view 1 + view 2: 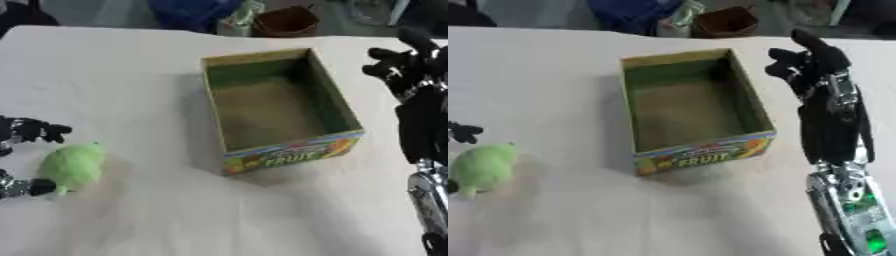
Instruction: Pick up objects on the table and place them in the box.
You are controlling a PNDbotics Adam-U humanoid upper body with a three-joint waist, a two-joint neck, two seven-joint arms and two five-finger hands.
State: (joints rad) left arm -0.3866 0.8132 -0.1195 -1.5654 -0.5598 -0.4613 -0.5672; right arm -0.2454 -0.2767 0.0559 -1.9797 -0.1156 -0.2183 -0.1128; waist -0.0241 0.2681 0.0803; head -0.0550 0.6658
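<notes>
An open green cardboard fruit box (282,112) stands mid-bench (122,70). Well left of the box lies a fuzzy light-green round toy (72,165), the left hand (26,131) with released fingers around it. Right of the box, the right hand (820,62) hovers, fingers relaxed.

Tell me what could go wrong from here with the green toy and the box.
1. The left hand only brackets the green toy, with fingers on either side of it; being soft and round, it may squirt out as they close.
2. The toy lies close to the left hand, so a nudge could push it away.
3. The box has tall walls; a low carry may clip the rim and shove it.
</notes>
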